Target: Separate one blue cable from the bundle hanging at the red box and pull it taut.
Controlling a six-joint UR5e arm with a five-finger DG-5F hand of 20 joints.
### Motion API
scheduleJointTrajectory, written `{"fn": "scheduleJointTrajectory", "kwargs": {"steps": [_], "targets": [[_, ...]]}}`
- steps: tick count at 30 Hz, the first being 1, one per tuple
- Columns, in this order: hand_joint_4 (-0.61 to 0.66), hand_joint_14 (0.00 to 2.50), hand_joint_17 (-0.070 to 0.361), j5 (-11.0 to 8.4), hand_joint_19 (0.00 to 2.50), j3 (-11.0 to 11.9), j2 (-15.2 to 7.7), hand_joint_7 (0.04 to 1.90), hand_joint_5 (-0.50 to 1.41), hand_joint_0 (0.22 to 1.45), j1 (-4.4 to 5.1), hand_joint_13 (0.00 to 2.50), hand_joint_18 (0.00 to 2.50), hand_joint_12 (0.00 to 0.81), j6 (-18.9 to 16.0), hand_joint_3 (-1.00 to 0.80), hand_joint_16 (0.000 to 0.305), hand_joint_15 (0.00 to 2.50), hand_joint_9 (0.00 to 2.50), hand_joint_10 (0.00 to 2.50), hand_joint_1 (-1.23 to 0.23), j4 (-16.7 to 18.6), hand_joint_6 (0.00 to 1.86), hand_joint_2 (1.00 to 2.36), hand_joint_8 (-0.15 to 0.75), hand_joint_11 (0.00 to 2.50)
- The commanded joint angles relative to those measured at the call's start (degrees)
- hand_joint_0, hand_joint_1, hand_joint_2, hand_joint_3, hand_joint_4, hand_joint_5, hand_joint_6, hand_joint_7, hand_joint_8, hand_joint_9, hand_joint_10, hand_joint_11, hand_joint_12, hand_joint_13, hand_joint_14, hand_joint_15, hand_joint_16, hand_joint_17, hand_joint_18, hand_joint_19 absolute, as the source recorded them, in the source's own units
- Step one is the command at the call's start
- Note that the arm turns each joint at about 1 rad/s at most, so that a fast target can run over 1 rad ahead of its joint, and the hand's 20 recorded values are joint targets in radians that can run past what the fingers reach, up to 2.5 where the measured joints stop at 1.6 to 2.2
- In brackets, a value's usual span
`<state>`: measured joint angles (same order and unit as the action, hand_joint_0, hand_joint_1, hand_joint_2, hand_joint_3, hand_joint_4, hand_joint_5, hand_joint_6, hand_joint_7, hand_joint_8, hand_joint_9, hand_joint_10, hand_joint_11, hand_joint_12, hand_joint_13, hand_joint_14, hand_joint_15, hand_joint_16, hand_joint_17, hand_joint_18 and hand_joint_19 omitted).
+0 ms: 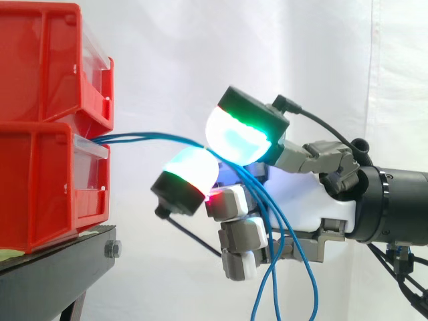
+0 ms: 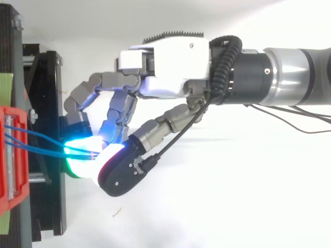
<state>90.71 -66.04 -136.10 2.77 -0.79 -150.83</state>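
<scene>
Several blue cables (image 1: 150, 136) leave the front of the lower red bin (image 1: 40, 194). That bin sits under a second red bin (image 1: 40, 60) at the edge of the black stand (image 1: 53, 274) that faces the arm. You can follow the cables running roughly level away from that edge, clear of the stand and with a slight upward bow, straight into your robot hand (image 1: 314, 200).

The robot hand is pinching them. Two glowing fingertips (image 1: 244, 134) are pressed together on the strands, one pad above and one below in the side view. The other fingers are curled in beneath.

From the top view the strands draw together as they near the pinch, and you cannot tell whether one strand is held or all of them.

Past the pinch the cables turn sharply and drop. They hang nearly vertical across the curled fingers and loop at the bottom of the side view. Between bin and pads their long axis is horizontal, pointing from the stand's edge toward the arm.
</scene>
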Motion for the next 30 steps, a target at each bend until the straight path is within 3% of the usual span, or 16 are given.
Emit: {"fn": "scheduleJointTrajectory", "kwargs": {"steps": [1, 12, 20, 26, 30], "targets": [[0.07, 0.02, 0.097, -0.01, 0.70, 0.03, 0.31, 1.11, -0.18, 0.65, -0.04, 1.25, 1.05, 0.370, 0.00, -0.38, 0.043, 0.78, 1.11, 0.02, -0.80, -0.78, 0.87, 1.01, 0.353, 0.78], [0.14, 0.02, 0.096, 0.17, 0.67, 0.03, 0.93, 1.05, -0.19, 0.71, -0.31, 1.21, 1.06, 0.365, 0.00, -0.50, 0.043, 0.76, 1.06, 0.02, -0.88, -2.89, 0.88, 1.00, 0.343, 0.79], [0.18, 0.02, 0.099, 0.08, 0.70, 0.03, 0.93, 1.04, -0.18, 0.54, -0.31, 1.25, 1.08, 0.381, 0.97, -0.50, 0.044, 0.77, 1.12, 0.02, -0.76, -2.89, 0.85, 1.00, 0.366, 0.80], [0.15, 0.02, 0.096, -0.10, 0.74, -0.06, 0.93, 1.08, -0.16, 0.60, -0.22, 1.25, 1.08, 0.378, 1.14, -0.50, 0.043, 0.77, 1.15, 0.02, -0.60, -2.89, 0.82, 1.00, 0.365, 0.78], [0.13, 0.02, 0.096, -0.10, 0.73, 0.03, 0.93, 1.10, -0.16, 0.63, -0.22, 1.25, 1.08, 0.379, 1.14, -0.47, 0.043, 0.77, 1.15, 0.02, -0.64, -2.89, 0.82, 1.00, 0.366, 0.79]]}}
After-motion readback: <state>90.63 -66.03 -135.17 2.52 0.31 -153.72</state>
